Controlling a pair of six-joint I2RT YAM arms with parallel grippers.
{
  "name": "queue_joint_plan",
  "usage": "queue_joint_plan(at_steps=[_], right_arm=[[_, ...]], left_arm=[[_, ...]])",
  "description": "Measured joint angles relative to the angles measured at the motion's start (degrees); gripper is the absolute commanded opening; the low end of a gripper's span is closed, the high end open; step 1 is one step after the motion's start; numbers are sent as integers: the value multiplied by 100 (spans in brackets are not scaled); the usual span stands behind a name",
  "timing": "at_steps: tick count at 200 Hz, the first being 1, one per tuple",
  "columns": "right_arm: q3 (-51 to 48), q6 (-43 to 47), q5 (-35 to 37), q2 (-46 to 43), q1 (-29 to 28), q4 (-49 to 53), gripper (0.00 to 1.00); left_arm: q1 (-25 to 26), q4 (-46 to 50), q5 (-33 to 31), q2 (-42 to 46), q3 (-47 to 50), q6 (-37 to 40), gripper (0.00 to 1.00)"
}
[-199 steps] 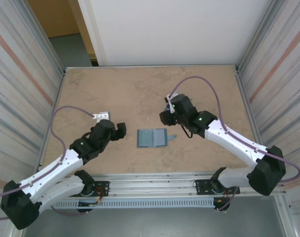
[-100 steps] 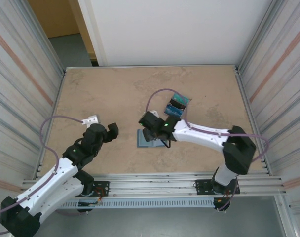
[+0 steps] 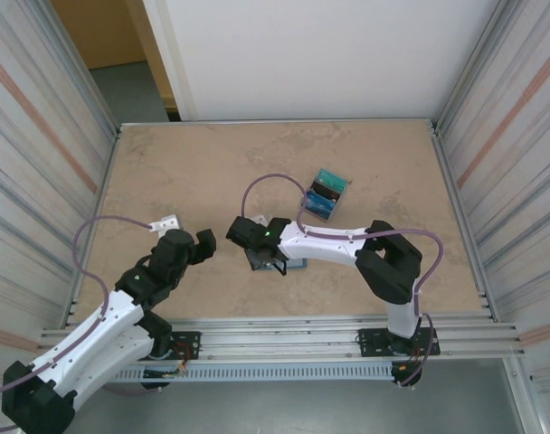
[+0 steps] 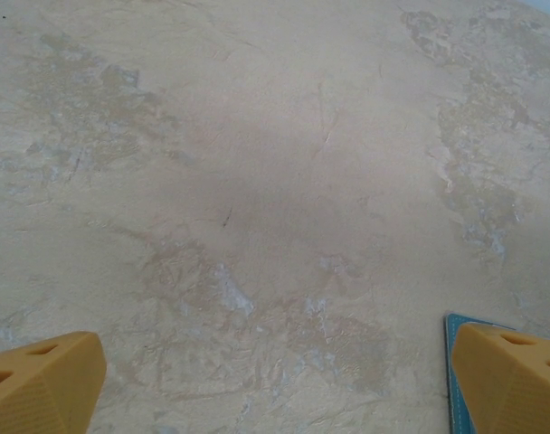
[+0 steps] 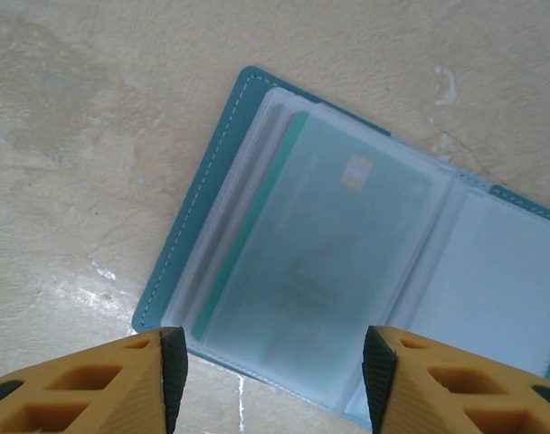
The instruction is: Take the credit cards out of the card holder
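Card holder (image 5: pixel 207 217): flat teal-blue bifold with stitched edge, lying open and lining-up on the mottled beige stone-look table (image 3: pixel 212 163), near the front centre.

Top view: the holder (image 3: pixel 298 264) is almost wholly covered by the right arm, which reaches across it to the left. Only a sliver shows at the arm's near side.

Right wrist view: left panel in full, right panel cut off by the frame edge. Pale, cloudy plastic pockets. One thin card (image 5: pixel 302 271) sits inside the left pocket, with a teal stripe along one side and a small orange mark near the top. Its print is too blurred to read. Cannot tell whether more cards lie behind it.

Right gripper (image 5: pixel 270 380) (image 3: pixel 261 244): yellow fingers with black pads, jaws apart, nothing between them, hovering over the holder's near edge. Contact with the holder cannot be judged.

Left gripper (image 4: pixel 275 389) (image 3: pixel 205 242): jaws spread wide, released, over bare table (image 4: pixel 257 181), just left of the holder. A narrow teal strip of the holder (image 4: pixel 450 371) peeks out beside its right fingertip.

Credit cards (image 3: pixel 326 193): small pile in teal, black and blue, behind and right of the holder, apart from it. Count not resolvable.
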State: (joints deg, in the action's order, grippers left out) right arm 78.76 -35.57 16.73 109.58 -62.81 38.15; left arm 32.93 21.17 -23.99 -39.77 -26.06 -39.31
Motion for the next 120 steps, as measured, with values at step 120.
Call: queue_joint_plan(at_steps=[120], right_arm=[[-4,0,-433,190,221,-275,56]], left_arm=[[-37,0,24,9,50,-66,99]])
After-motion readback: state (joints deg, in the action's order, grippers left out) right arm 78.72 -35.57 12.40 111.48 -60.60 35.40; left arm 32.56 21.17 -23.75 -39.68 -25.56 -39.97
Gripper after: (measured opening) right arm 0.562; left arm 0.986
